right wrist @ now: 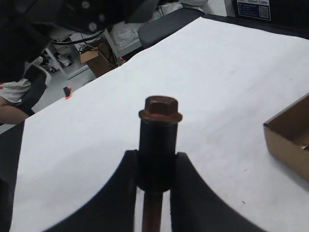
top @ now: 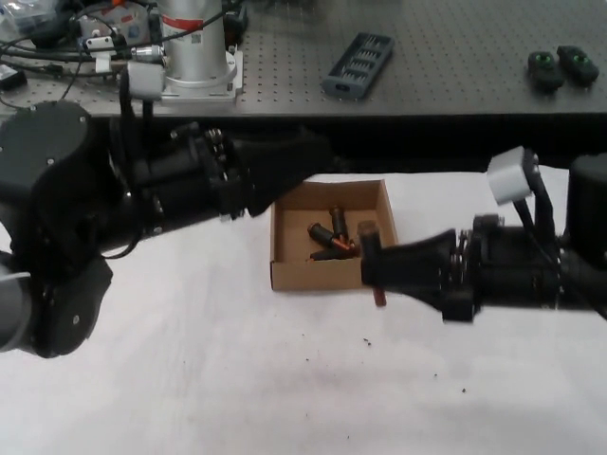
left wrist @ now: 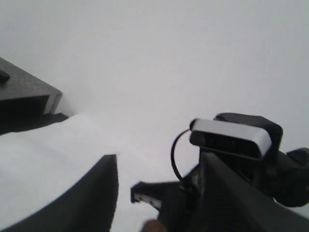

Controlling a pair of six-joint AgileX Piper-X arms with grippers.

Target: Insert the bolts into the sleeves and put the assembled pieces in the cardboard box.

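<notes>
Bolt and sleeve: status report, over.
Right gripper shut on sleeve with bolt through it, at cardboard box front corner. Assembled pieces already inside. Left gripper beside box's far edge. Nothing seen in the way.

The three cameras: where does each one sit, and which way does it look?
High view: behind both arms, looking forward and down over the white cloth and the cardboard box; both arms show.
Left wrist view: on the left arm, looking across the cloth at the wrist camera of the right arm; a dark piece of itself shows.
Right wrist view: on the right arm, looking along its fingers, shut on the sleeve holding the bolt.
Shared: high and right wrist views both show the box.
</notes>
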